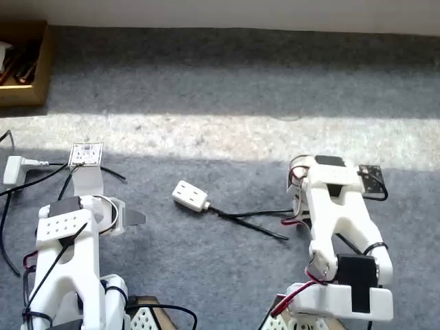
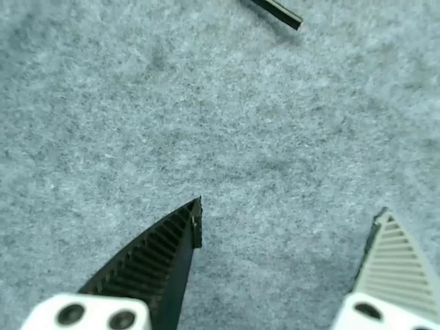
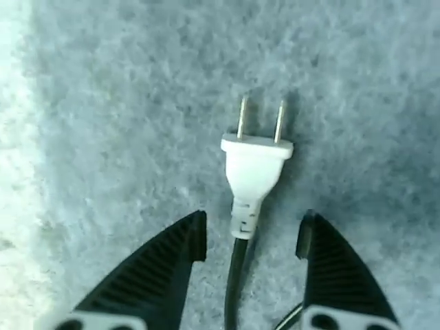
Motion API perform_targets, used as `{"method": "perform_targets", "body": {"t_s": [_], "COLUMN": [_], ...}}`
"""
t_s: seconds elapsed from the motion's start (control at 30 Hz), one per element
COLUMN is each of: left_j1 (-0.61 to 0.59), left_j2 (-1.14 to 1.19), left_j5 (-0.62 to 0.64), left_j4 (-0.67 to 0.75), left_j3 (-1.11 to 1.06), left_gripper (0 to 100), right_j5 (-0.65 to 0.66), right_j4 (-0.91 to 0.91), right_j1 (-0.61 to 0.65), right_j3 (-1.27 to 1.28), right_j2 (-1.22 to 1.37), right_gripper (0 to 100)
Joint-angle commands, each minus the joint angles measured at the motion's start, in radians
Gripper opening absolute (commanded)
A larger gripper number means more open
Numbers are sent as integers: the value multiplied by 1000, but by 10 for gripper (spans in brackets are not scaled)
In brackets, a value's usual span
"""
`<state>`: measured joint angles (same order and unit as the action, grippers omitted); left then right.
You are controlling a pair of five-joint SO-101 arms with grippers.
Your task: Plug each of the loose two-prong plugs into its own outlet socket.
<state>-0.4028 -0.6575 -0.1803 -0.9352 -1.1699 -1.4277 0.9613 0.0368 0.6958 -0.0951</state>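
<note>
A white two-prong plug (image 3: pixel 256 161) lies on the grey carpet with its prongs pointing away from my right gripper (image 3: pixel 253 220). That gripper is open, its fingers straddling the plug's collar and black cord (image 3: pixel 237 275) without pressing on them. A white outlet socket block (image 1: pixel 190 195) lies mid-carpet on a black cord (image 1: pixel 247 218) that runs toward the right arm (image 1: pixel 337 206). My left gripper (image 2: pixel 289 212) is open over bare carpet with nothing between its fingers. In the high view the left gripper (image 1: pixel 130 210) sits left of the socket block. Another white plug (image 1: pixel 14 168) lies at the far left edge.
A wooden box (image 1: pixel 24 62) stands in the back left corner. Black cables (image 1: pixel 41 180) trail around the left arm's base. A small white square board (image 1: pixel 86 154) sits just beyond the left arm. A black cord end (image 2: pixel 275 10) shows in the left wrist view.
</note>
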Motion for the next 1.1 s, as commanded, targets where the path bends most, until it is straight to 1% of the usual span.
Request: {"method": "perform_targets", "body": {"t_s": [0.0, 0.1, 0.23, 0.4, 0.67, 0.8, 0.93, 1.07], "left_j1": [18, 18, 18, 18, 18, 18, 18, 18], "left_j2": [-13, -13, -13, -13, -13, -13, -13, -13], "left_j5": [5, 5, 5, 5, 5, 5, 5, 5], "left_j4": [11, 11, 11, 9, 9, 9, 9, 9], "left_j3": [4, 4, 4, 4, 4, 4, 4, 4], "left_gripper": [376, 376, 376, 376, 376, 376, 376, 376], "right_j5": [-89, -91, -89, -51, -49, -49, -49, -48], "right_j4": [-8, -8, -10, -8, -8, -8, -8, -8], "right_j1": [-2, -12, -56, -97, -93, -93, -91, -42], "right_j3": [-42, -45, -54, -85, -87, -87, -87, -82], "right_j2": [15, 12, -1, 5, 5, 5, 5, 5], "right_gripper": [221, 221, 221, 221, 214, 145, 135, 135]}}
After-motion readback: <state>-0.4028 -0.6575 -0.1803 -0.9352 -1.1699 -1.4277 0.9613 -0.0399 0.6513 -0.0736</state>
